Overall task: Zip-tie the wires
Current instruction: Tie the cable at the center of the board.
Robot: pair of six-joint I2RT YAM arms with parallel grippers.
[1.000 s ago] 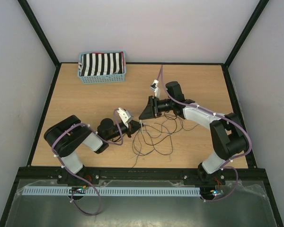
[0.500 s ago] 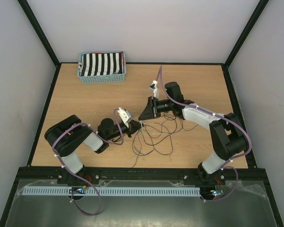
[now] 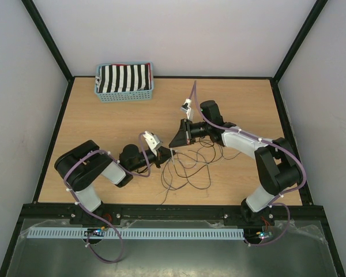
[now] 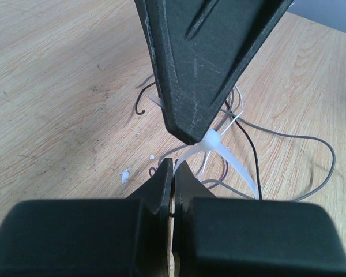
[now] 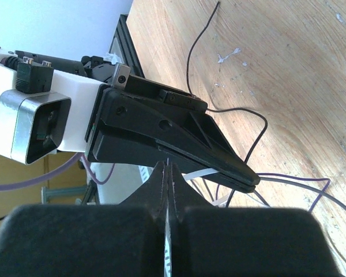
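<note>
Wires (image 3: 187,168): thin dark and pale strands in loose loops, lying on the table (image 3: 104,133) just off its middle toward 5 o'clock. Their gathered end points toward 10 o'clock, where the 2 grippers meet.
Zip tie (image 4: 212,140): white, with its head at the gathered strands. In the left wrist view 1 strap curves toward 7 o'clock to the left fingertips, and another trails toward 4 o'clock.
Left gripper (image 4: 173,173): at 9 o'clock of the wires, jaws pressed together on the strap's end.
Right gripper (image 5: 166,173): at 12 o'clock of the wires, jaws closed to a hairline, tip pinching the zip tie at its head.
Tips: the 2 nearly touch.
Basket (image 3: 124,96): blue, at the table's 11 o'clock corner, well apart from the wires, holding a black-and-white striped cloth (image 3: 124,78).
</note>
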